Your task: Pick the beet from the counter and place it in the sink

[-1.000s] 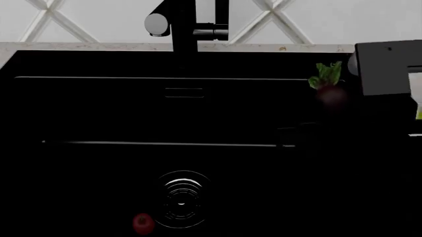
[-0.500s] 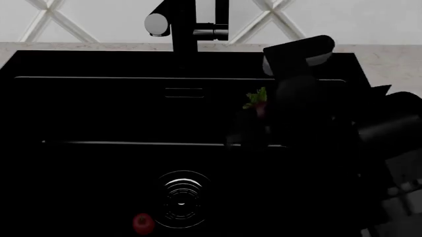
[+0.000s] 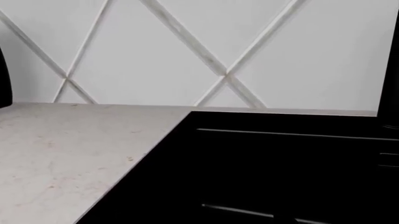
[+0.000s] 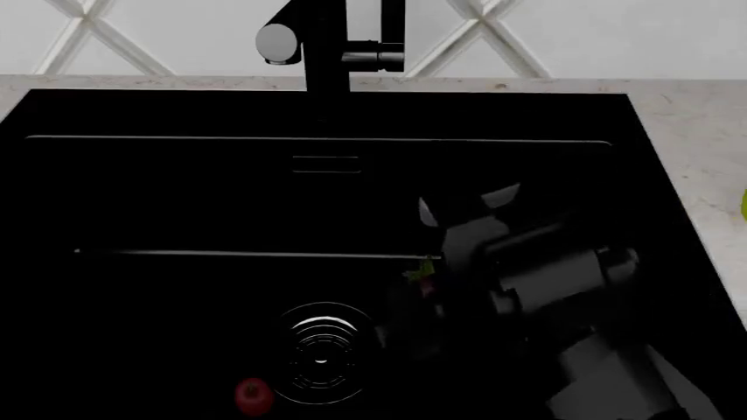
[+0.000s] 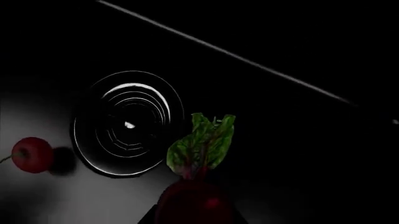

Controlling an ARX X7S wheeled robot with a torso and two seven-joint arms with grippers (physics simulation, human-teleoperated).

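Note:
The beet [image 5: 193, 203] is a dark maroon root with green leaves [image 5: 203, 144]. It hangs low inside the black sink [image 4: 175, 192], just right of the round metal drain [image 4: 324, 350]. My right gripper [image 4: 428, 285] is shut on the beet, and its dark fingers barely show at the beet's sides in the right wrist view. In the head view only the leaves and a bit of the beet [image 4: 422, 275] peek out beside the arm. The pale counter [image 4: 688, 131] lies right of the sink. My left gripper just shows at the bottom edge of the left wrist view.
A small bright red round thing [image 4: 252, 395] lies on the sink floor left of the drain [image 5: 128, 123]. The black faucet [image 4: 327, 44] rises at the sink's back edge. A yellow-green object [image 4: 743, 206] pokes in at the counter's right edge. The left wrist view shows counter [image 3: 62, 154] and sink rim.
My right arm has swung from the sink's right rim leftward and down into the basin, carrying the beet toward the drain.

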